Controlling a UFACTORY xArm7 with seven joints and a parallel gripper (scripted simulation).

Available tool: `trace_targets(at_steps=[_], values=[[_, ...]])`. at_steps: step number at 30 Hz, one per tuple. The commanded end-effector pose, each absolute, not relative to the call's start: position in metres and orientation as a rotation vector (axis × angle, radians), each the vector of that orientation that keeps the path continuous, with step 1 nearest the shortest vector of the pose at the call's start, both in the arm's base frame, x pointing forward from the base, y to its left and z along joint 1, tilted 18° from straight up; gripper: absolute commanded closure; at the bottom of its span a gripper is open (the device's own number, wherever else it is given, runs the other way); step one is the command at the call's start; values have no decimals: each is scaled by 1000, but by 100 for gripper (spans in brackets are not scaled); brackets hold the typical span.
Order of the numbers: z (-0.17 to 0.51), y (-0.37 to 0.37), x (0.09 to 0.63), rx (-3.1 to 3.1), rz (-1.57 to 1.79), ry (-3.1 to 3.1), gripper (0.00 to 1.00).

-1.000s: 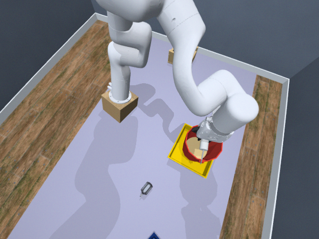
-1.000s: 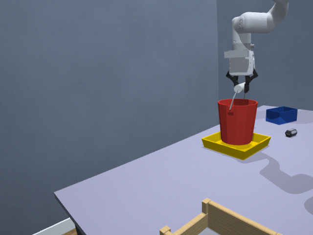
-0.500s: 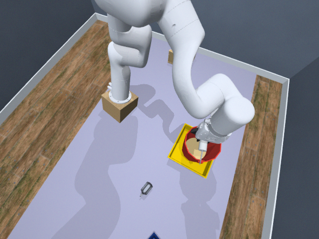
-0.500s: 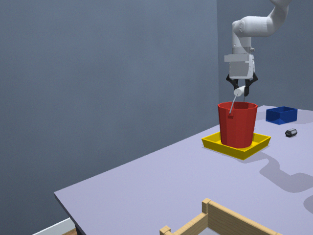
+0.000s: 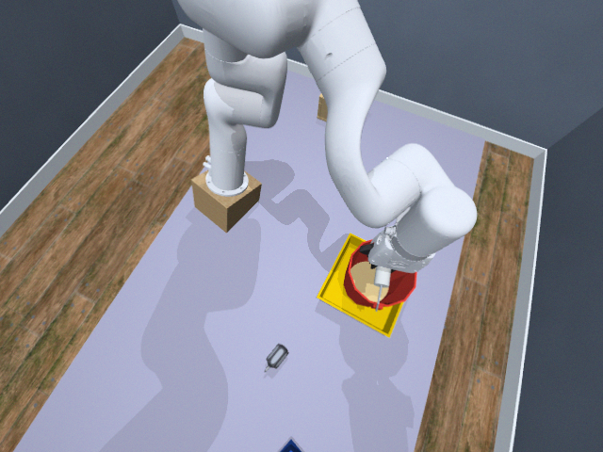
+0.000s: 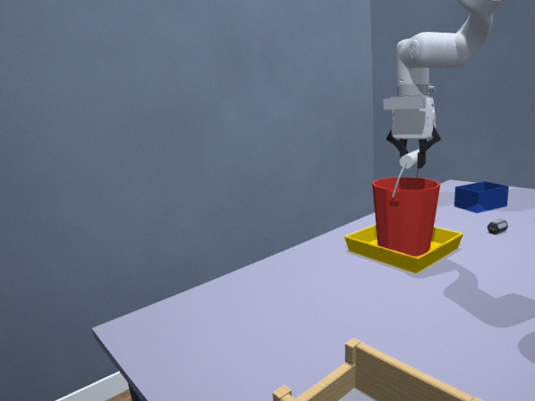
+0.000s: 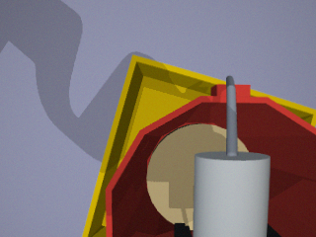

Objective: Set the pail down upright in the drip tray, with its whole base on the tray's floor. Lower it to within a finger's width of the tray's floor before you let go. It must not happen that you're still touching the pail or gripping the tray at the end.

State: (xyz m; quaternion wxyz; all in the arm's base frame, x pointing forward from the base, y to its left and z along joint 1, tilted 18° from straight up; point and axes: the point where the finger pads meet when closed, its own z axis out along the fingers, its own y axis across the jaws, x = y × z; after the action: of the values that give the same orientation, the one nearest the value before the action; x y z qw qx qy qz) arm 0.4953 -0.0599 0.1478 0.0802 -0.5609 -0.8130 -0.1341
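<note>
The red pail (image 5: 399, 292) (image 6: 405, 215) (image 7: 148, 197) stands upright inside the yellow drip tray (image 5: 335, 292) (image 6: 360, 241) (image 7: 120, 133), its lower part below the tray's rim. Its tan floor shows inside it. My gripper (image 6: 413, 160) (image 5: 381, 272) is directly above the pail, shut on the white grip (image 6: 409, 160) (image 5: 382, 277) (image 7: 232, 197) of the pail's wire handle (image 6: 397, 183) (image 7: 230, 118), which stands raised. In the wrist view the fingers are mostly hidden behind the grip.
A blue bin (image 6: 480, 196) (image 5: 291, 445) stands beyond the tray, with a small dark cylinder (image 6: 497, 225) (image 5: 276, 357) lying on the table near it. A wooden frame (image 6: 379, 371) is at the near edge. The arm's base stands on a wooden block (image 5: 225, 201).
</note>
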Motion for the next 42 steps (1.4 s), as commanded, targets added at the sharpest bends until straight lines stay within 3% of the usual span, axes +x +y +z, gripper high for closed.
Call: trace_targets(at_steps=[1,31,32,42], values=[[147,-60,497,-1682,-403,-2435,100],[145,-60,497,-1682,-403,-2435,100],[145,-60,497,-1682,-403,-2435,0],[145,-60,497,-1682,-403,-2435,0]])
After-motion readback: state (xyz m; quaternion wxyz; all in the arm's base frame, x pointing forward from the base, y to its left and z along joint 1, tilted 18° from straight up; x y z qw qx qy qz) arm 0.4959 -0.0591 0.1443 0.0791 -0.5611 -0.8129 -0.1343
